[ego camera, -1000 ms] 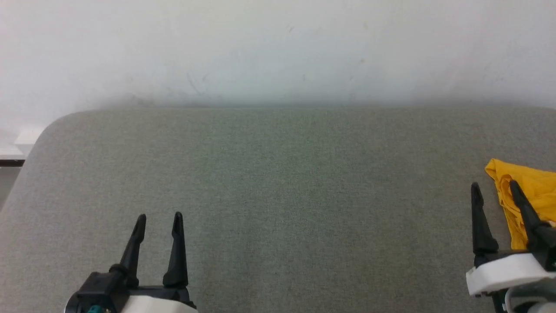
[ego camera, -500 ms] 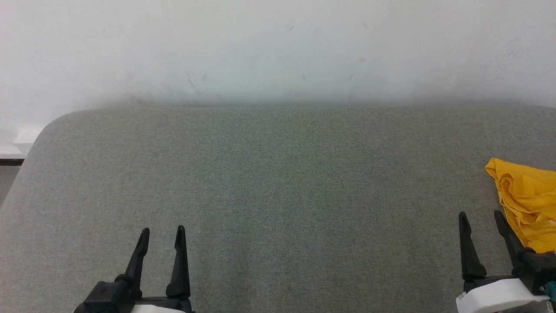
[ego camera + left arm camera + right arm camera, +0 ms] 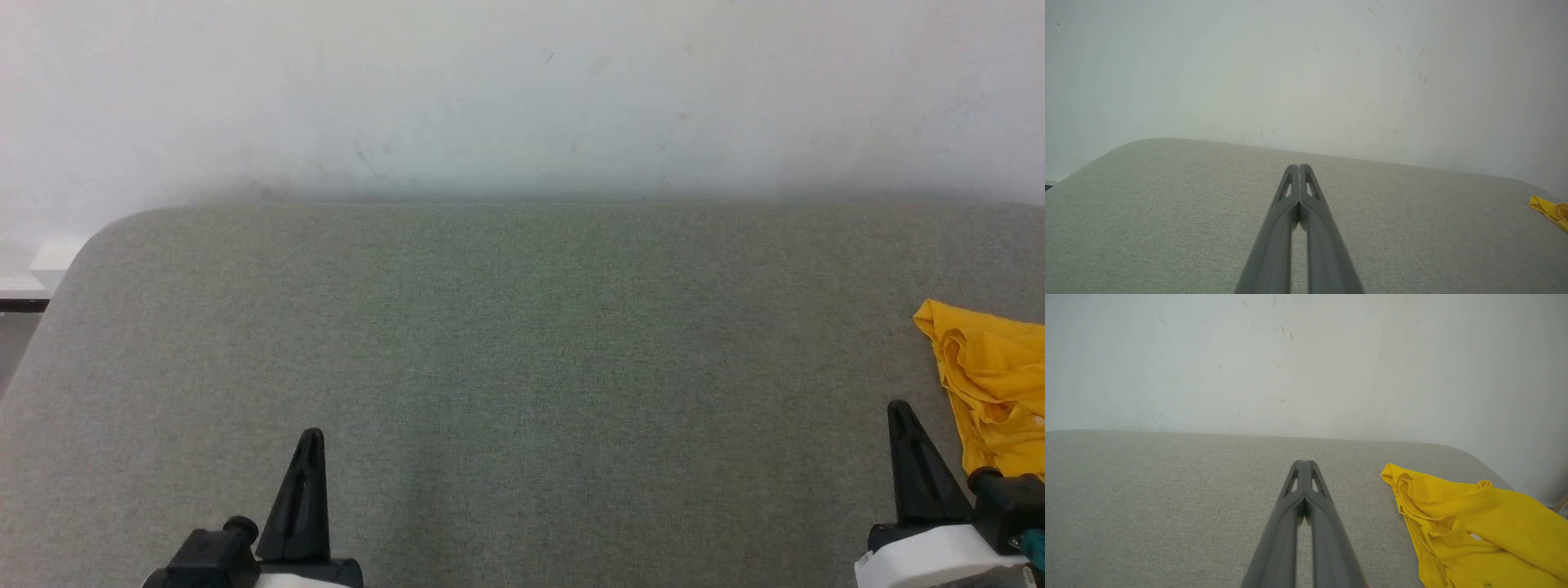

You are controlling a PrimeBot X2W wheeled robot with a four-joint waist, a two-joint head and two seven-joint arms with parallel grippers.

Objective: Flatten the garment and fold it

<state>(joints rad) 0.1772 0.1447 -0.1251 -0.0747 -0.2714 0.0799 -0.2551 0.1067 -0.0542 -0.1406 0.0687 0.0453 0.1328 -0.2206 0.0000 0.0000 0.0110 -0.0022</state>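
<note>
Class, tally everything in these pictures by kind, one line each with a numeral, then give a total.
yellow garment: 1
grippers, the left gripper and the right gripper: 2
grey fabric surface: 1
Total: 4

No text, label, brand, number or sign can be read in any view. The garment (image 3: 1478, 526), lying to the right of the right gripper (image 3: 1303, 462), carries one small pale fleck, too small to make out as a letter or mark.
</note>
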